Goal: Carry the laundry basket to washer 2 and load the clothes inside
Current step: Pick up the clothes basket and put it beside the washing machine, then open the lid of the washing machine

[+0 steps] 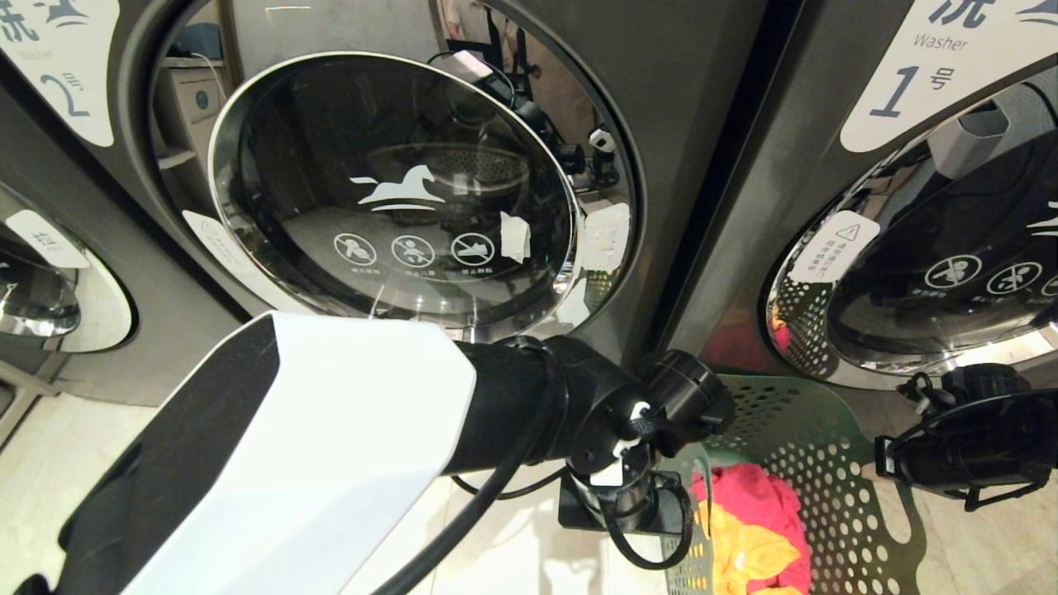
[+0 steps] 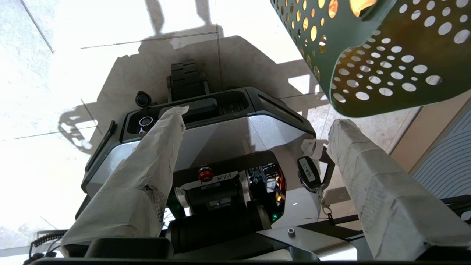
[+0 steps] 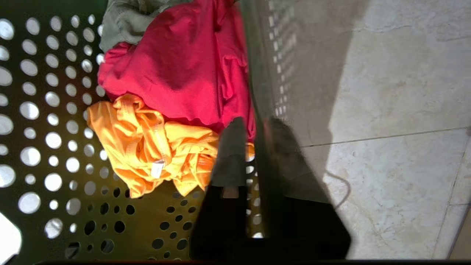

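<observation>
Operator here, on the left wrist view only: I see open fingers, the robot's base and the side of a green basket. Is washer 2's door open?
Observer: No. In the head view, washer 2 has its round glass door shut.
Operator: Is anything in the basket?
Observer: Yes. The right wrist view shows a red garment, a yellow garment and a grey-green piece lying in the laundry basket.
Operator: Where is the right gripper?
Observer: The right gripper is at the basket's side wall, right beside the yellow garment.
</observation>
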